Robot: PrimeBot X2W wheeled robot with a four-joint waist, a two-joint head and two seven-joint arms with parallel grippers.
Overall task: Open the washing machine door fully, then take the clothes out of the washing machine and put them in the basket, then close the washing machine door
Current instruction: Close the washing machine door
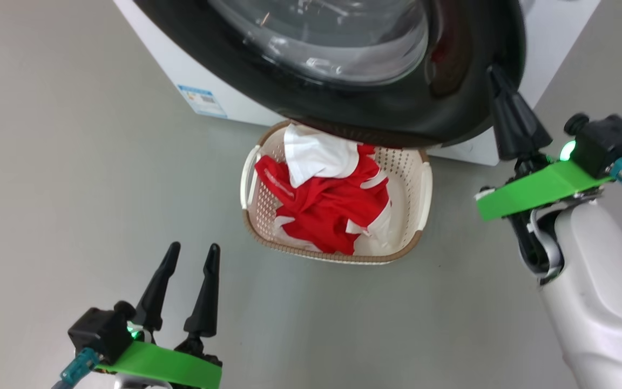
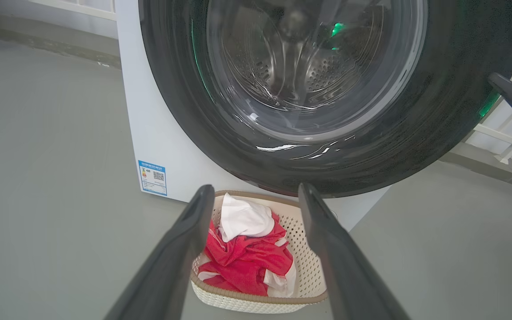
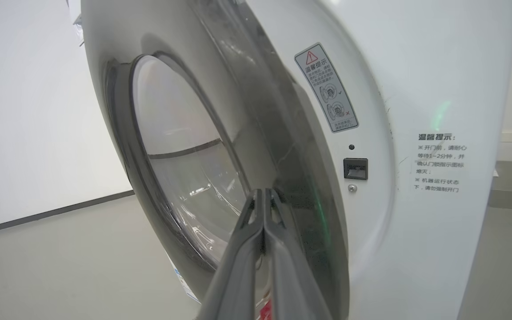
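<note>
With the clothes (image 1: 327, 208) heaped in the basket (image 1: 425, 186) below the part-open door (image 1: 343, 111), the right claw (image 1: 495, 74), pinched shut and empty, meets the door's rim, apparently to push it closed, while the left claw (image 1: 193, 249) hangs wide open, empty.

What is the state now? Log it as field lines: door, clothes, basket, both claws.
door: washing machine door ajar, a gap left to the washing machine front
clothes: clothes, red with a white piece on top, piled in the basket
basket: basket on the floor below the door
left claw: left claw open, holding nothing
right claw: right claw shut, tips at the door's edge
</note>
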